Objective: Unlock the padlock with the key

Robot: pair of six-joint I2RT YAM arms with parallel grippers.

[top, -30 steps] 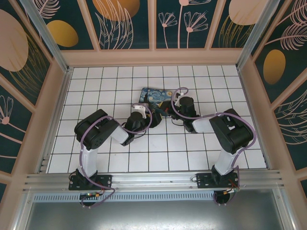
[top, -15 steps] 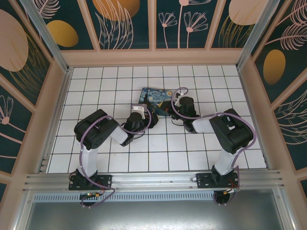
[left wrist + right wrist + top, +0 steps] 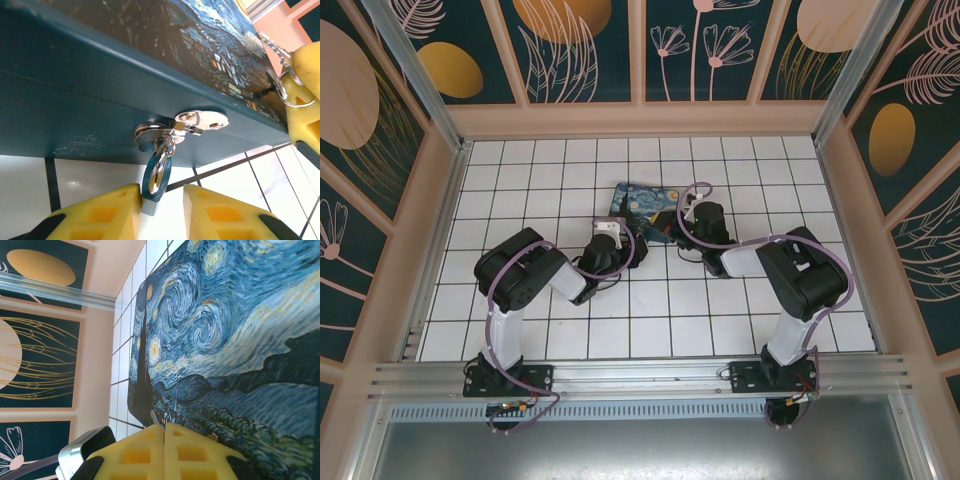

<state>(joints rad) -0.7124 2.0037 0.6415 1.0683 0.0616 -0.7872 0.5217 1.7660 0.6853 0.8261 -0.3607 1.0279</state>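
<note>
The padlock (image 3: pixel 156 172), small with a blue-teal body and a silvery shackle, hangs from the metal hasp (image 3: pixel 200 120) on the side of the Starry-Night box (image 3: pixel 75 90). My left gripper (image 3: pixel 161 190) is open around it. One yellow finger (image 3: pixel 115 210) touches the padlock body, while the other stands a gap away. My right gripper (image 3: pixel 164 426) is shut above the box lid (image 3: pixel 225 330), with the thin key (image 3: pixel 156 416) poking from its tips. The key (image 3: pixel 272 45) and its ring also show by that gripper's finger (image 3: pixel 305 65).
The painted box (image 3: pixel 642 205) lies on the white tiled floor (image 3: pixel 520 180) in the middle, with my left gripper (image 3: pixel 608 232) and right gripper (image 3: pixel 672 222) at its near side. Pink walls (image 3: pixel 420 230) enclose the floor. Open tiles lie to the left, right and behind.
The left gripper's jaws have narrowed around the padlock. The right arm has not moved.
</note>
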